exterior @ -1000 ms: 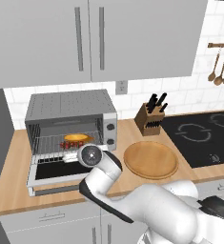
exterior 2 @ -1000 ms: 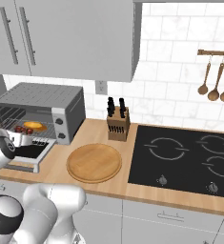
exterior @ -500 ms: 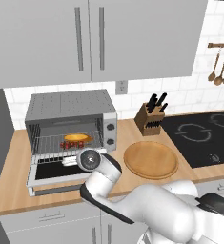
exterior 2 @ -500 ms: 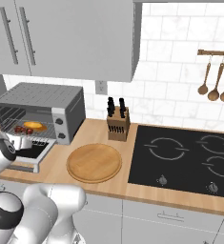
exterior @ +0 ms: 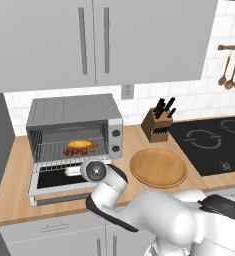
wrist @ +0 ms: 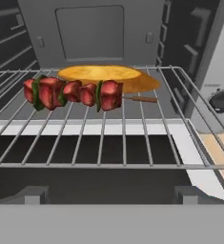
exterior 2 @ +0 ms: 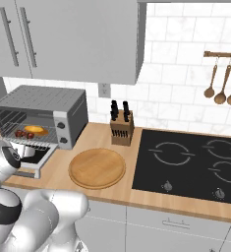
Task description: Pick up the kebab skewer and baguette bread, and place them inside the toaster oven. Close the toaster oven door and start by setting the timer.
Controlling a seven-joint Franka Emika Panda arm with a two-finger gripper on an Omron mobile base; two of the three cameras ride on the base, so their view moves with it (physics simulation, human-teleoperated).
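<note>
Along the wall runs a wooden counter (exterior: 19,185), with a black cooktop (exterior 2: 195,162) set into its right end. At the left end sits the toaster oven (exterior: 74,132), its toaster oven door (exterior: 64,181) dropped flat toward the front so the cavity stands open. Inside, on the wire rack (wrist: 108,128), lies the baguette bread (wrist: 106,76) toward the back, and just in front of it the kebab skewer (wrist: 73,93), close alongside; I cannot tell whether they touch. Both lie across the rack, the skewer near the oven's mouth. To the right of the oven rests a round wooden plate (exterior: 156,167) with nothing on it, and behind that a knife block (exterior: 158,124) holding dark-handled knives. The gripper (exterior: 71,172) hovers low over the lowered door, jaws spread wide, holding nothing.
</note>
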